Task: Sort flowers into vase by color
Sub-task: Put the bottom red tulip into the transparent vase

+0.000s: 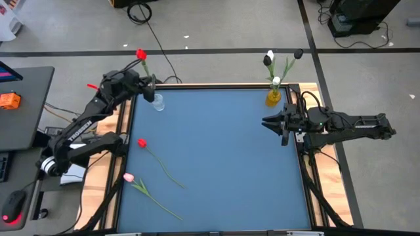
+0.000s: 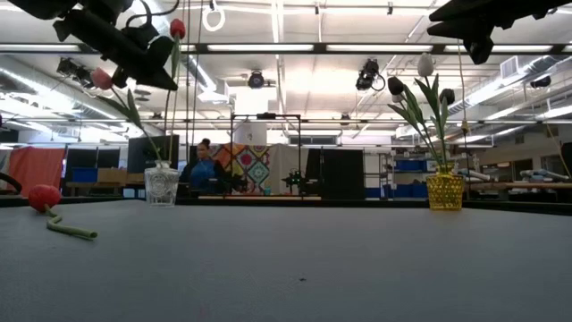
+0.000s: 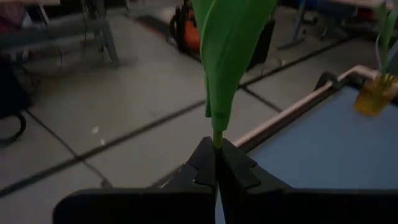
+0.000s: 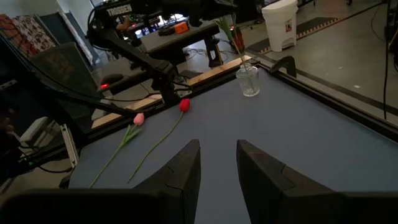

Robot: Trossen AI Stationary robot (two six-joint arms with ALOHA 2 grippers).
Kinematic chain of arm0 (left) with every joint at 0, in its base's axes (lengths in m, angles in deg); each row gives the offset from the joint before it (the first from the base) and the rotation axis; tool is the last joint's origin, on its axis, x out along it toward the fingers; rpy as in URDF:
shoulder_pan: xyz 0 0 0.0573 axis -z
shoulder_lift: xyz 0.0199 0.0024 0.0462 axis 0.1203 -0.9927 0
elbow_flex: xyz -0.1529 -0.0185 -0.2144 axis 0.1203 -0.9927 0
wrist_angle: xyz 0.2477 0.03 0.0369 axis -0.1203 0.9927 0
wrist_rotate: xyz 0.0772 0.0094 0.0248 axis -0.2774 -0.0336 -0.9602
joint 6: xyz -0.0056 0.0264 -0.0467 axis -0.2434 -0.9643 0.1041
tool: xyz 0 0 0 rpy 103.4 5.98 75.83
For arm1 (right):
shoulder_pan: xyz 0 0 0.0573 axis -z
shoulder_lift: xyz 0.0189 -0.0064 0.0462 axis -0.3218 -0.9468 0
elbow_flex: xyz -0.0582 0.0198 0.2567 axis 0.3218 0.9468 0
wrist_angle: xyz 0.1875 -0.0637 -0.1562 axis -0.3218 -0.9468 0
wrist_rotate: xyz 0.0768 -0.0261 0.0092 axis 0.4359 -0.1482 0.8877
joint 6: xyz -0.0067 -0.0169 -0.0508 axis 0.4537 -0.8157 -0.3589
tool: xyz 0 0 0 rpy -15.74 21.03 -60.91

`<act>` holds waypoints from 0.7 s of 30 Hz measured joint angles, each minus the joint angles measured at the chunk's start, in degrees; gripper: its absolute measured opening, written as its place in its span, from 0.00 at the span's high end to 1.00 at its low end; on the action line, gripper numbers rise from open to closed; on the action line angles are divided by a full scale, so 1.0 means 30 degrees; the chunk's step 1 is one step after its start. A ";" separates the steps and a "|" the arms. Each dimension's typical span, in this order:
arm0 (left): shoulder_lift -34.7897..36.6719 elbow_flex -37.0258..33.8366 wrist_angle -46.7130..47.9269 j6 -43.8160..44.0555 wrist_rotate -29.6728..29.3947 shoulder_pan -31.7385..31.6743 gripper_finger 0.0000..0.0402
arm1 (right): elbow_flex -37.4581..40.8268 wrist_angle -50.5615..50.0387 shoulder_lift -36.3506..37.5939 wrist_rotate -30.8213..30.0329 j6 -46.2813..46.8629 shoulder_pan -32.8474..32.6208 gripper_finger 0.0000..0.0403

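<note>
Blue cloth covers the table, and flowers lie or stand at several places on it. At the far left corner the left gripper is closed tightly on the green stem of a red tulip; in the left wrist view its two fingers meet with the stem pinched between them and a broad green leaf rising just above. The gripper holds this flower just over a small clear glass vase, and the red head hangs out past the table's far edge. At the far right corner a yellow vase holds white and black tulips standing upright. The right gripper hovers near that vase, on the right side of the table, with its jaws parted and nothing between them. Two more flowers lie flat on the cloth at the left side: a second red tulip with its long stem running toward the middle, and near it, closer to the front edge, a pink tulip. In the low view a person sits in the room far behind the table
</note>
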 joint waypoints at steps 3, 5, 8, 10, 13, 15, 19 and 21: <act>-0.0273 -0.0018 0.0449 0.0131 0.0000 -0.0036 0.99 | 0.0000 0.0000 0.0000 0.0000 0.0000 0.0004 0.72; -0.0503 -0.0018 0.0358 0.0132 0.0000 -0.0034 0.99 | 0.0000 0.0000 0.0000 0.0000 -0.0003 0.0004 0.72; -0.0918 -0.0018 0.0338 0.0118 0.0000 -0.0038 0.99 | 0.0000 0.0000 0.0000 0.0000 0.0000 -0.0002 0.72; -0.1182 -0.0025 0.0195 0.0120 -0.0002 -0.0034 0.98 | 0.0000 0.0000 0.0000 0.0000 0.0000 0.0004 0.72; -0.1507 -0.0025 0.0097 0.0235 0.0000 -0.0034 0.95 | 0.0000 0.0000 0.0000 0.0000 0.0000 0.0004 0.72; -0.1733 -0.0025 0.0064 0.0783 -0.0043 -0.0036 0.93 | 0.0000 0.0000 0.0000 0.0000 0.0000 0.0001 0.72; -0.1813 -0.0032 0.0073 0.2533 -0.0522 -0.0034 0.87 | 0.0000 0.0000 0.0000 0.0000 0.0000 0.0001 0.72; -0.1777 -0.0032 0.0092 0.3449 -0.0809 -0.0034 0.84 | 0.0000 0.0000 0.0000 0.0000 0.0000 0.0004 0.72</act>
